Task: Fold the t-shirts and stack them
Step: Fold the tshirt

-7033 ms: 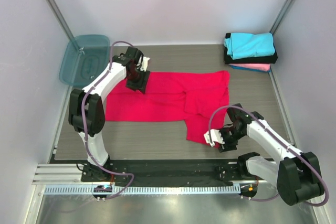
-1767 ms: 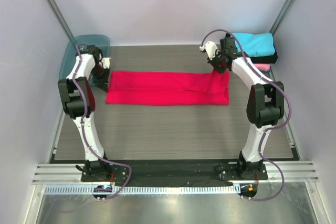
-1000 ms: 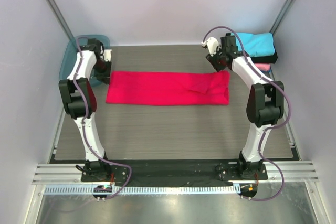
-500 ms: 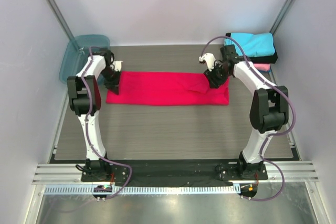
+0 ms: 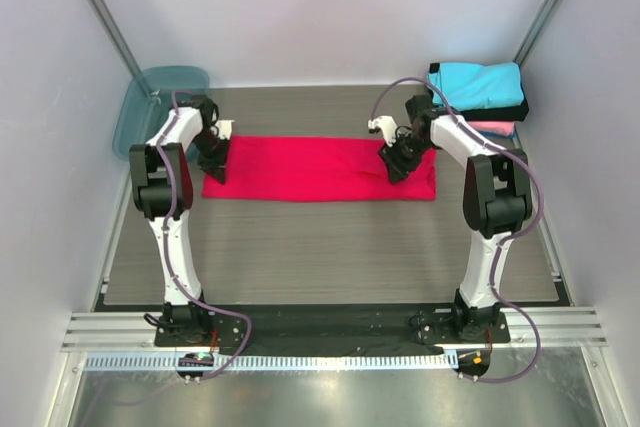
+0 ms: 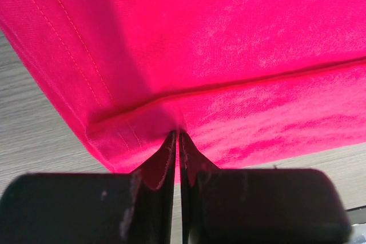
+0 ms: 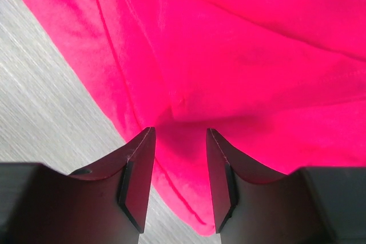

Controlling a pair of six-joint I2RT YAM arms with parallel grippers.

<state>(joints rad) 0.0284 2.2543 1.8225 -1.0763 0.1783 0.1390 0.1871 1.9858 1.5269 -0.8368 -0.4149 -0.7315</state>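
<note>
On the worktop (image 5: 320,247), the red shirt (image 5: 315,167) lay folded in a long strip. I had the left gripper (image 6: 178,141) pinched shut on its left edge. The right gripper (image 7: 180,135) sat open over the right end, near the stack (image 5: 478,97).

Bare table (image 5: 320,247) nearside of red t-shirt (image 5: 310,169), bin (image 5: 150,112) far-left, folded stack (image 5: 478,89) far-right
</note>
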